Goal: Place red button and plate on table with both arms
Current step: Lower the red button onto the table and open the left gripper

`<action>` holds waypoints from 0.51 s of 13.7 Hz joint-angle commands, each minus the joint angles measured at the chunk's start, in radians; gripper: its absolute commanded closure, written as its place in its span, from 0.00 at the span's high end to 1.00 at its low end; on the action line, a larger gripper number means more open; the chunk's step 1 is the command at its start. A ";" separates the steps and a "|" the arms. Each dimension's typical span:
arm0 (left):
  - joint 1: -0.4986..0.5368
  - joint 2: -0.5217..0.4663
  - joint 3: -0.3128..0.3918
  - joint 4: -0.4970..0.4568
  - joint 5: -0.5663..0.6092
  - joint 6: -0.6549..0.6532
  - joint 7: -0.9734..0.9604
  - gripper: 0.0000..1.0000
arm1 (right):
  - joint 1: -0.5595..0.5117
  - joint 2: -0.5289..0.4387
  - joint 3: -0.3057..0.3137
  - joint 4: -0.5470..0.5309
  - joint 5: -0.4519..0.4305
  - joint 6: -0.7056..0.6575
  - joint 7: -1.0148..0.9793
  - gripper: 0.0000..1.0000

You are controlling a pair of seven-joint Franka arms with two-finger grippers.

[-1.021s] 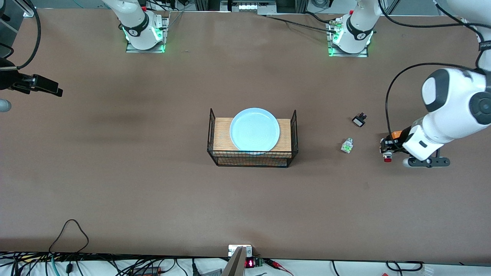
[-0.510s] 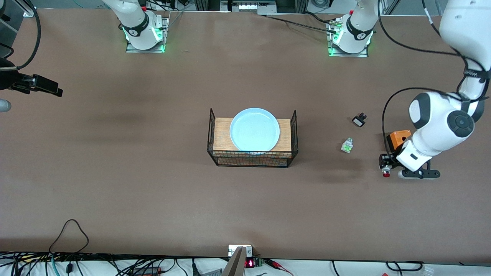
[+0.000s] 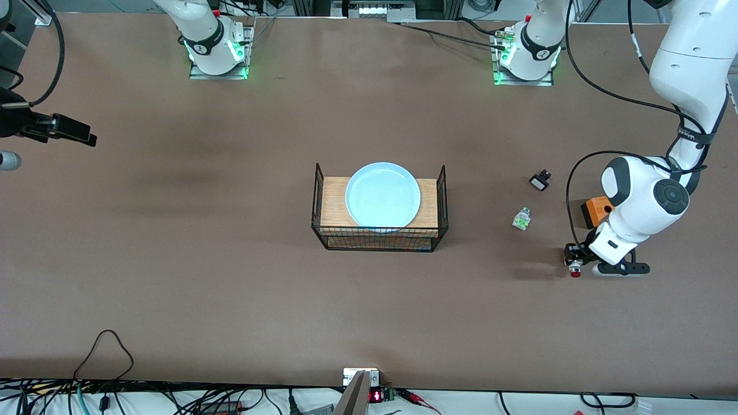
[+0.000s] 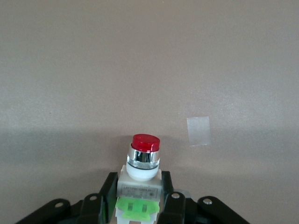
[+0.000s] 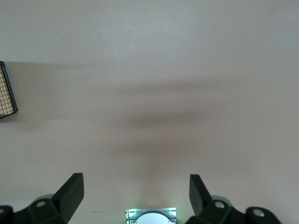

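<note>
My left gripper (image 3: 574, 258) is shut on the red button (image 3: 575, 272) and holds it just over the bare table (image 3: 230, 276), beside the orange box. In the left wrist view the button (image 4: 142, 163) sits between the black fingers, red cap pointing away, green block at the palm end; the left gripper (image 4: 140, 192) clamps its whitish body. The light blue plate (image 3: 383, 195) lies on the wooden board inside the wire-mesh rack at mid table. My right gripper (image 3: 69, 129) waits high over the right arm's end of the table; in its wrist view it (image 5: 135, 182) is open and empty.
The wire-mesh rack (image 3: 443, 196) encloses the plate's board; its corner shows in the right wrist view (image 5: 7, 93). An orange box (image 3: 594, 211), a white-green part (image 3: 521, 219) and a small black part (image 3: 539, 181) lie toward the left arm's end. A tape patch (image 4: 198, 131) is on the table.
My left gripper has carried the red button away from the orange box and down toward the bare table. The right arm has barely moved.
</note>
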 commanded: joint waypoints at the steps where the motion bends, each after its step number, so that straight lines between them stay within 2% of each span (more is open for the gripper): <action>1: -0.014 0.032 0.022 0.005 0.048 0.057 0.012 0.18 | 0.011 -0.002 0.006 0.007 0.014 -0.019 0.009 1.00; 7: -0.014 0.034 0.022 0.016 0.051 0.060 0.009 0.26 | 0.034 -0.042 0.034 0.011 0.014 -0.052 -0.010 1.00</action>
